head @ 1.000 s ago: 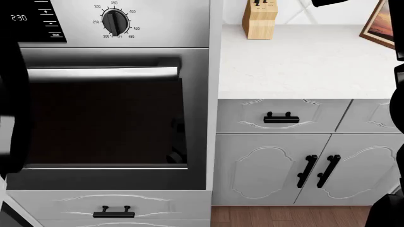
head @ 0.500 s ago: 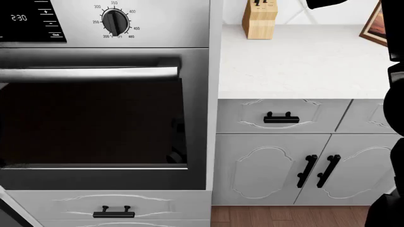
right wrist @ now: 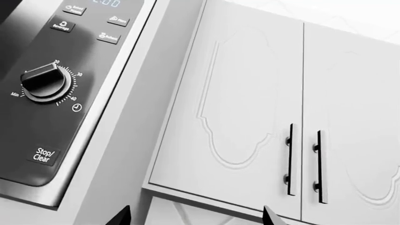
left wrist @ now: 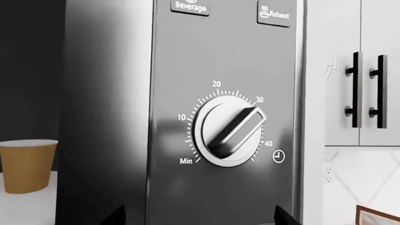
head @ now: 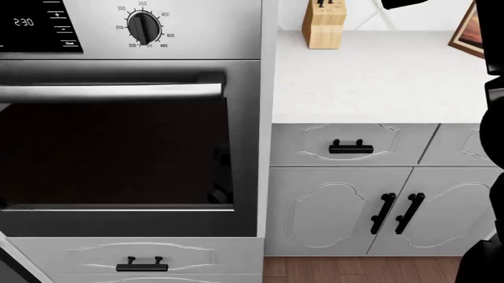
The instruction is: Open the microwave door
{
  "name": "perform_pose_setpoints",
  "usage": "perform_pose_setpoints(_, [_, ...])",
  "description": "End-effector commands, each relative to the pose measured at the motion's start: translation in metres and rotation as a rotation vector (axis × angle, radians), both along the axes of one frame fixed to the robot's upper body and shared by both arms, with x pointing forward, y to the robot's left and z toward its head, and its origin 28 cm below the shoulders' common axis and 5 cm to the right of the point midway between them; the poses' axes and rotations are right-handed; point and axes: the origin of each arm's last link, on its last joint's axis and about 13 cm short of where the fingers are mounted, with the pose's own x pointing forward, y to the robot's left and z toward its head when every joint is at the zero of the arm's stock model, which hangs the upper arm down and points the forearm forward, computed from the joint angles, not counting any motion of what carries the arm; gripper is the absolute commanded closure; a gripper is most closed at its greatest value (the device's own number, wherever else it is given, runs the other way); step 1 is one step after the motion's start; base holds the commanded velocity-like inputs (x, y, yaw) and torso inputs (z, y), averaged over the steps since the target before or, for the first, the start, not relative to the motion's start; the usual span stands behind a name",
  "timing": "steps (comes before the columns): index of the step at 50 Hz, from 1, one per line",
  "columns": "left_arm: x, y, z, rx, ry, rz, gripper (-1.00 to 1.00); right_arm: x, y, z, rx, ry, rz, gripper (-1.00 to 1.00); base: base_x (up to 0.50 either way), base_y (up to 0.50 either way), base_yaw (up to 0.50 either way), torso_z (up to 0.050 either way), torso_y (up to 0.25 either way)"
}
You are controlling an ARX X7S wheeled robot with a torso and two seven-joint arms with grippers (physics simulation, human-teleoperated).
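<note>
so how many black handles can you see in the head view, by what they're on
drawer under the oven: 1 pull handle
drawer under the counter: 1 pull handle
cabinet doors below that drawer: 2 bar handles
total: 4

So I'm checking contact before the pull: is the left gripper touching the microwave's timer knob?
Apart. In the left wrist view the knob sits well clear of the gripper, whose fingertips only peek in at the picture's edge, with bare microwave panel between them.
</note>
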Motion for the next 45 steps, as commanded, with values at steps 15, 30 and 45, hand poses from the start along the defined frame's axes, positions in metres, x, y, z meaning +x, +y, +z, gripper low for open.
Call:
perform_pose_setpoints(15, [-0.052,0.014,-0.014,-0.015,-0.071,-0.014,-1.0,0.001,0.001,0.001,0.001,-0.003,0.009,-1.0,0.0,0.0,0.0,0.0,0.0])
perform_pose_setpoints(30, [-0.083,0.013,-0.024,-0.028,-0.128,-0.057,-1.0,0.0,0.002,0.003,-0.001,-0.004,0.01,-1.0,0.0,0.0,0.0,0.0,0.0])
perform_pose_setpoints(45, [-0.09,0.005,-0.036,-0.03,-0.146,-0.082,-1.0,-0.002,0.002,0.002,-0.004,-0.005,0.009,-1.0,0.0,0.0,0.0,0.0,0.0])
